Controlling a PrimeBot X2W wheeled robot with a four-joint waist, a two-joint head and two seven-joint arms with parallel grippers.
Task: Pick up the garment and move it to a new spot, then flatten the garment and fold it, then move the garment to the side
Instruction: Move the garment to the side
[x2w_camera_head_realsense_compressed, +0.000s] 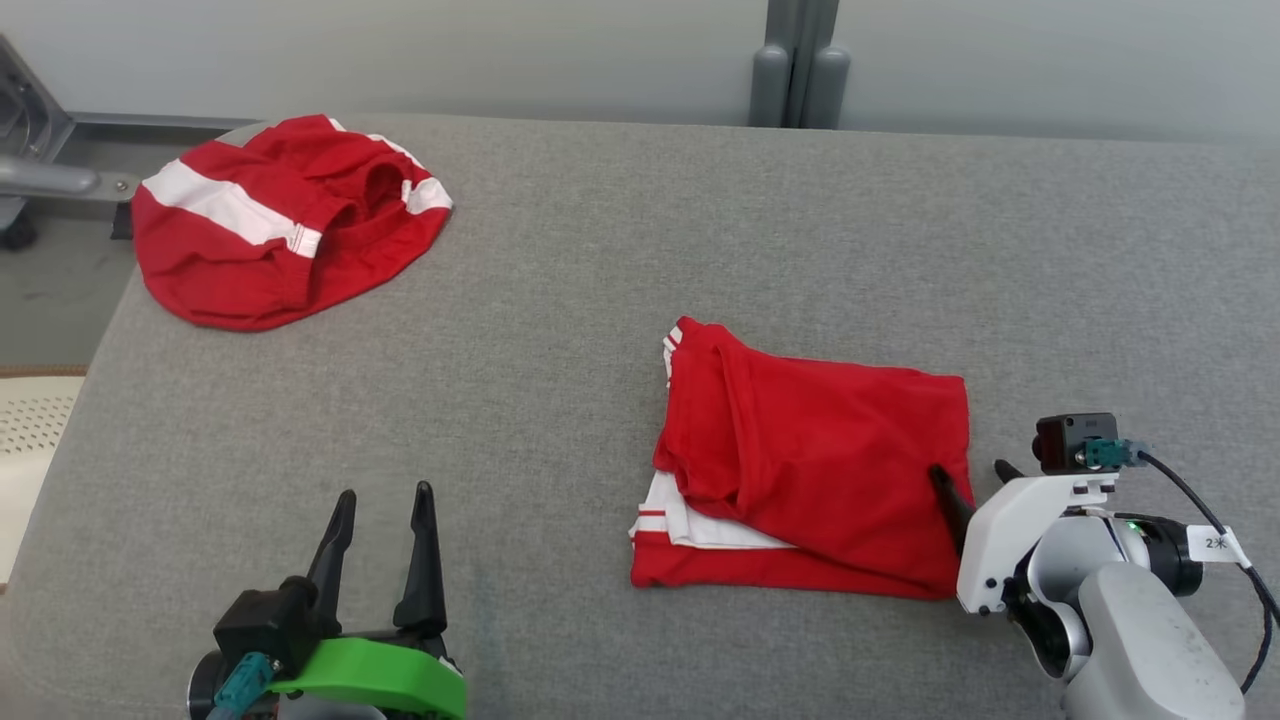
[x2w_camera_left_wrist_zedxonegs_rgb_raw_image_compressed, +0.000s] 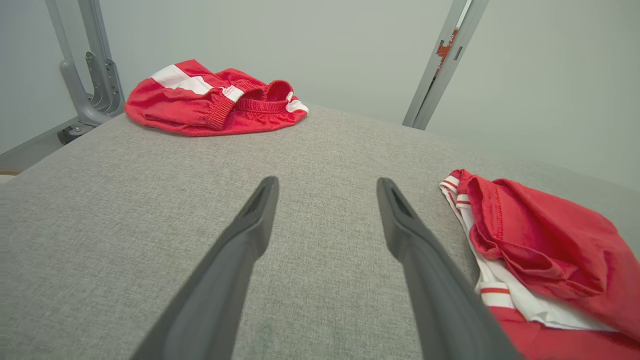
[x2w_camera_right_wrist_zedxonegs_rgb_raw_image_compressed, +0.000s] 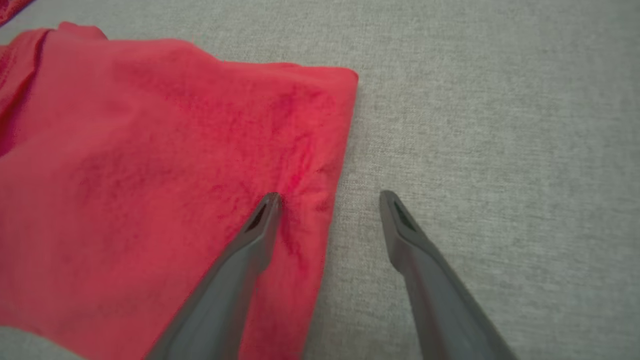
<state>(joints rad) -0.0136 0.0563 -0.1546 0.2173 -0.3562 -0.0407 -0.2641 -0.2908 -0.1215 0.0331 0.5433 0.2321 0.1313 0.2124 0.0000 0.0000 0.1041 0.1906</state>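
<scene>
Our left gripper (x2w_camera_head_realsense_compressed: 385, 492) sits at 7 o'clock with its fingers spread wide, holding nothing. At 4 o'clock our right gripper (x2w_camera_head_realsense_compressed: 968, 468) is spread too, one finger touching the right edge of the folded red garment (x2w_camera_head_realsense_compressed: 810, 450), the other over the bare grey table (x2w_camera_head_realsense_compressed: 560, 330). We see a crumpled red garment (x2w_camera_head_realsense_compressed: 270, 220) at 10 o'clock.

Bare grey padding (x2w_camera_head_realsense_compressed: 560, 330) between crumpled garment (x2w_camera_head_realsense_compressed: 270, 220) and folded garment (x2w_camera_head_realsense_compressed: 810, 450) — open passage
</scene>
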